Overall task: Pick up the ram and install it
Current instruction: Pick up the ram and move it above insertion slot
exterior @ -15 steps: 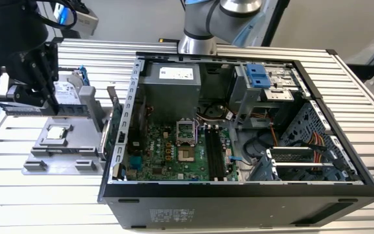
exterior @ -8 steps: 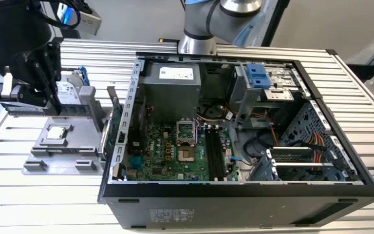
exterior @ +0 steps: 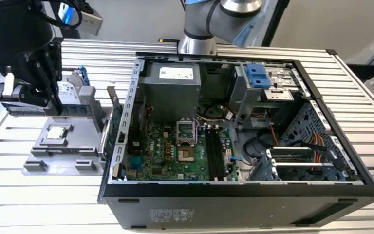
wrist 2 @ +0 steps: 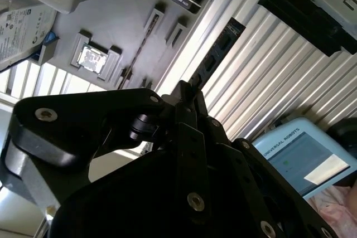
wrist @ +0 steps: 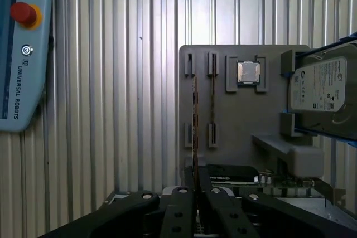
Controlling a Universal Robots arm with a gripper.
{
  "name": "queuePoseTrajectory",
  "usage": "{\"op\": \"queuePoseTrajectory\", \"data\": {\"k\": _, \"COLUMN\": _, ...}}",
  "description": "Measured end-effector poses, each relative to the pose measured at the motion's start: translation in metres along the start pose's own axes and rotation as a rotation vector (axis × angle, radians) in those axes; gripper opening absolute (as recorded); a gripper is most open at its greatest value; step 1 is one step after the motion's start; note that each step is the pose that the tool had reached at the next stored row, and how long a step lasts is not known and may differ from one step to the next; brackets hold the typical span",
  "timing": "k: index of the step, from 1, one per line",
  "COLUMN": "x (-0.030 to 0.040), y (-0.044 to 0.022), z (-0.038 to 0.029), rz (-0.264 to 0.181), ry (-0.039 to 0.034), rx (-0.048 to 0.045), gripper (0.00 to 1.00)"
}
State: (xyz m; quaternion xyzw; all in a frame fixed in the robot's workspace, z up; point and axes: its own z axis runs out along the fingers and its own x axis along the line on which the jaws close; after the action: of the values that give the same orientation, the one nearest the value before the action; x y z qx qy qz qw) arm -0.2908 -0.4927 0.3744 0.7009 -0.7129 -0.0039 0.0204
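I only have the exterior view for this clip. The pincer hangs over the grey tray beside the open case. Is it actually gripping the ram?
Observer: Yes. In the first wrist view the pincer is shut on the ram, which is seen edge-on as a thin line.
Operator: Is anything lying on the table beyond that tray?
Observer: A teach pendant with a red button lies on the slatted table, apart from the tray.
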Motion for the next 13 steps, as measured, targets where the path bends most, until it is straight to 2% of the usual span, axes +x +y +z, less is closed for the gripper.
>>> {"op": "queuePoseTrajectory", "data": {"k": 13, "x": -0.0001, "y": -0.0037, "z": -0.0001, "rz": 0.000, "ry": 0.0000, "rx": 0.0000, "gripper": 0.00}}
